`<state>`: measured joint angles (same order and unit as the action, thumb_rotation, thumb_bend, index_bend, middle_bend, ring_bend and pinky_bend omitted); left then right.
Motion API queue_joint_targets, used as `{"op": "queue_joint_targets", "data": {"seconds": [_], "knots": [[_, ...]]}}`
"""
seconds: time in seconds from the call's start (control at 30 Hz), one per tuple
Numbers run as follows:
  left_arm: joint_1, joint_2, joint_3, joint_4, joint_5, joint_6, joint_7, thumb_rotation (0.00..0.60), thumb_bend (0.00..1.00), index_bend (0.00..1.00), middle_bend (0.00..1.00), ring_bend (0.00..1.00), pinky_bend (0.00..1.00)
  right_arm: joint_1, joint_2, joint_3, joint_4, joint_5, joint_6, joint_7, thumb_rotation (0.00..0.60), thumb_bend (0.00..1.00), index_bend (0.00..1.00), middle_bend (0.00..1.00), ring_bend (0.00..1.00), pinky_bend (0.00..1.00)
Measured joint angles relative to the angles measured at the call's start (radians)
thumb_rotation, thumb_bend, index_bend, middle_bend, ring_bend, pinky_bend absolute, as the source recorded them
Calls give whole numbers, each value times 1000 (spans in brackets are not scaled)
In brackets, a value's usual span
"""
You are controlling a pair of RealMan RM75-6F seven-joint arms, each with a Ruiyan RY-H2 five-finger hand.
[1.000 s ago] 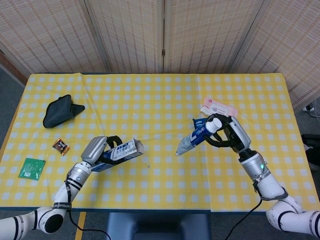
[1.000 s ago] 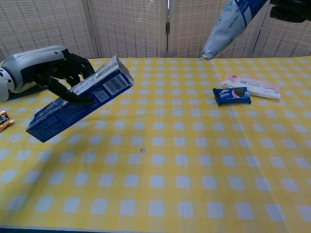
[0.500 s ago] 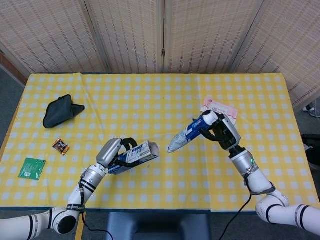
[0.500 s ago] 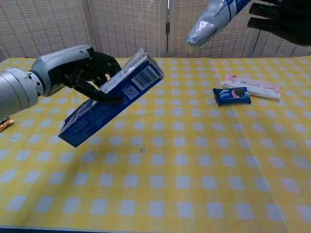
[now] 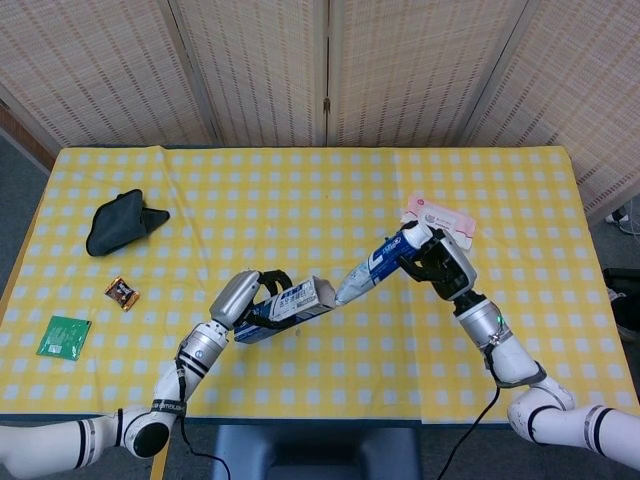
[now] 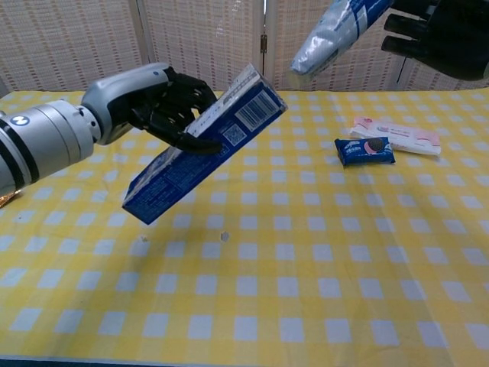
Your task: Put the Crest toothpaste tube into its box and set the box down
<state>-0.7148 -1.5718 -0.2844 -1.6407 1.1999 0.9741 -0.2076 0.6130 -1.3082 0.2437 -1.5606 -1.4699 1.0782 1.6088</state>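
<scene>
The left hand (image 6: 164, 103) grips the blue toothpaste box (image 6: 205, 154) around its upper half, fingers wrapped over its near face, and holds it in the air above the yellow checked table (image 5: 330, 200), tilted so the open end points up and to the right. The right hand (image 5: 435, 262) is closed around the cap end of the toothpaste tube (image 5: 372, 272), also in the air, with the flat crimped tail aimed down and left at the box mouth. In the head view the tail sits right at the opening, touching or just short of it; I cannot tell which. The tube is not inside yet.

So both things are picked up and lined up, roughly. Left to do, as I judge it: slide the tube in, let go of it, and put the box down on the table.

A small blue snack pack (image 6: 365, 151) and a pink packet (image 6: 397, 136) lie far right.
</scene>
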Motion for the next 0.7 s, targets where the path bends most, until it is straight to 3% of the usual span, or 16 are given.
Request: {"op": "queue_joint_targets", "data": {"seconds": [0.43, 0.7], "knots": [[-8, -22, -7, 10, 12, 6, -47, 600, 232, 685, 691, 648, 465, 19, -40, 5, 59, -6, -4, 38, 600, 340, 952, 707, 847, 889], [-15, -50, 0, 30, 19, 4, -68, 600, 232, 685, 691, 648, 464, 36, -55, 7, 97, -29, -3, 165, 600, 340, 952, 707, 846, 889]]}}
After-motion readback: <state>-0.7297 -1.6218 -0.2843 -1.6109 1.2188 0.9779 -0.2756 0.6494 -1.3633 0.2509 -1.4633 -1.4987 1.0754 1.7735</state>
